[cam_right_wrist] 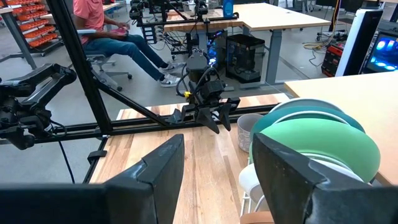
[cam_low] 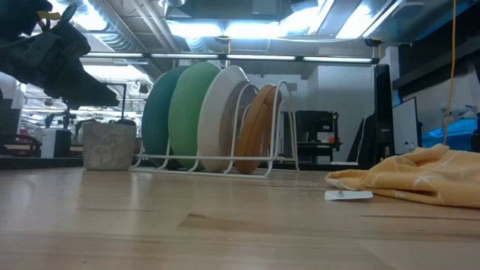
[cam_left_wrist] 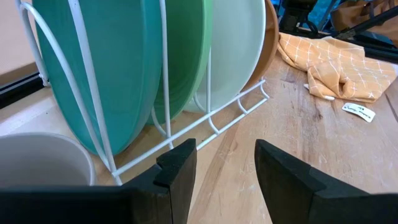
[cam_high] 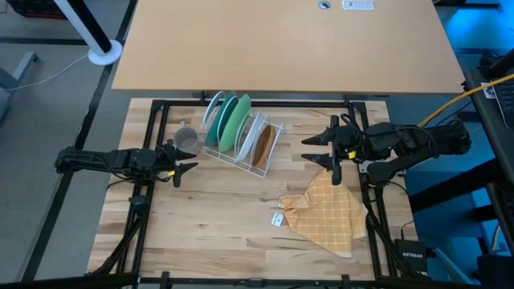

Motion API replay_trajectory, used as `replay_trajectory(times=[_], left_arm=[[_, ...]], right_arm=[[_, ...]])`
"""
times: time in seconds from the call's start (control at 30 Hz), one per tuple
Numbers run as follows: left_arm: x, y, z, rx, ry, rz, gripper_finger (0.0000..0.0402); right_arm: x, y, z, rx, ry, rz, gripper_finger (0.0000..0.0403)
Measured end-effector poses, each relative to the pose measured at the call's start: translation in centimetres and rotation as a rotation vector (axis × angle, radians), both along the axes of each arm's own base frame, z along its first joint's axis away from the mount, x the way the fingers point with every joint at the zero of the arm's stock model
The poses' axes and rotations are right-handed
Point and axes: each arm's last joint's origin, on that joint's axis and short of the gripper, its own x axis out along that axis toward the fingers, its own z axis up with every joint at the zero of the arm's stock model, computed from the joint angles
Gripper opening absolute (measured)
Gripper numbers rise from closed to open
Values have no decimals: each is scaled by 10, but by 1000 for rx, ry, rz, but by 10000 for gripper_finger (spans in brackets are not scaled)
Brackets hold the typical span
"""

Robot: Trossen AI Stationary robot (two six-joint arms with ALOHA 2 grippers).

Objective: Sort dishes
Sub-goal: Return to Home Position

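Several round plates stand on edge in the white wire rack (cam_high: pixel 269 148): a teal one (cam_low: pixel 156 112), a green one (cam_low: pixel 189 109), a pale one (cam_low: pixel 223 112) and a brown one (cam_low: pixel 259 127). A small grey mug (cam_high: pixel 186 140) stands upright on the table by the rack's left end. My left gripper (cam_high: pixel 183 158) is open and empty, just near of the mug; its wrist view shows the open fingers (cam_left_wrist: pixel 180 168) facing the rack's base. My right gripper (cam_high: pixel 310 150) is open and empty, to the right of the rack, and it also shows in the right wrist view (cam_right_wrist: pixel 217 162).
A yellow checked cloth (cam_high: pixel 325 213) lies crumpled at the near right, with a small white tag (cam_high: pixel 277 219) beside it. Bare wooden tabletop (cam_high: pixel 217 209) lies near of the rack. A black frame (cam_high: pixel 161 108) borders the table. A seated person (cam_right_wrist: pixel 109 31) shows in the room beyond.
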Motion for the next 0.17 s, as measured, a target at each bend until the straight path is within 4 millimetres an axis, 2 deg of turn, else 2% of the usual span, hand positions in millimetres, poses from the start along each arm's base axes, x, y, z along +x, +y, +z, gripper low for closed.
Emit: replay_trajectory(times=[0.17], left_arm=[[0,0,0,0,0,0,153]], right_arm=[[0,0,0,0,0,0,195]])
